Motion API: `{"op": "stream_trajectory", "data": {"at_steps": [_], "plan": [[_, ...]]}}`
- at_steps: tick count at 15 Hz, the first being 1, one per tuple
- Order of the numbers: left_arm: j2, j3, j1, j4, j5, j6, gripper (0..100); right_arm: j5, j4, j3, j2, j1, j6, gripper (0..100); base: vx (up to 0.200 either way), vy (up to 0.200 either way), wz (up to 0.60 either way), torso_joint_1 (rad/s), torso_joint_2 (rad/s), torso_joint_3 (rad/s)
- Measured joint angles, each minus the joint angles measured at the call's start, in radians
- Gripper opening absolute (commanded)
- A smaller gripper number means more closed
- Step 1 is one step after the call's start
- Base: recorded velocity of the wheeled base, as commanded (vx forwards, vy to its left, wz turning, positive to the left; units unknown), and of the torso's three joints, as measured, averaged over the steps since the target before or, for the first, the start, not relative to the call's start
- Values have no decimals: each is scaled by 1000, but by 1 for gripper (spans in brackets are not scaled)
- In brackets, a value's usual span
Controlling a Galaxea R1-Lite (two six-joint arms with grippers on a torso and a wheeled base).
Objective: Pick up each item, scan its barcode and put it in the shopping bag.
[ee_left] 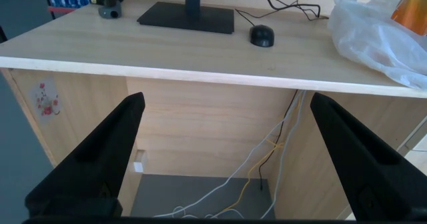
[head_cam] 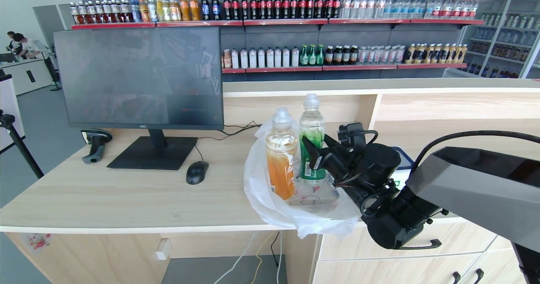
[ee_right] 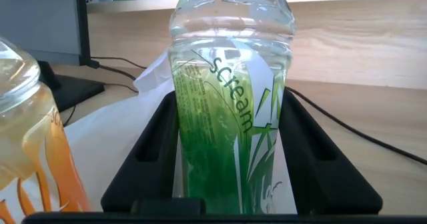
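Jaws of the right gripper (head_cam: 314, 150) pinch the green-label bottle (head_cam: 311, 123) at its waist, holding it upright inside the white shopping bag (head_cam: 261, 191) at frame centre, probably to set it steady beside the orange drink bottle (head_cam: 281, 157). The left gripper (ee_left: 227, 99) hangs spread wide in front of the table (head_cam: 126, 199) edge, out of the way; the barcode scanner (head_cam: 96, 142) stands at centre left.

Clear green-label bottle (head_cam: 311, 125); orange drink bottle (head_cam: 281, 166); white shopping bag (head_cam: 266, 201); black mouse (head_cam: 197, 172).
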Motion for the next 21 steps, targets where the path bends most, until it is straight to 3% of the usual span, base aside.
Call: {"op": "stream_trajectory", "data": {"at_steps": [21], "plan": [[0, 0, -1, 0, 0, 0, 100, -1, 1, 98, -39, 4, -22, 0, 0, 0, 0, 0, 0, 0]]}}
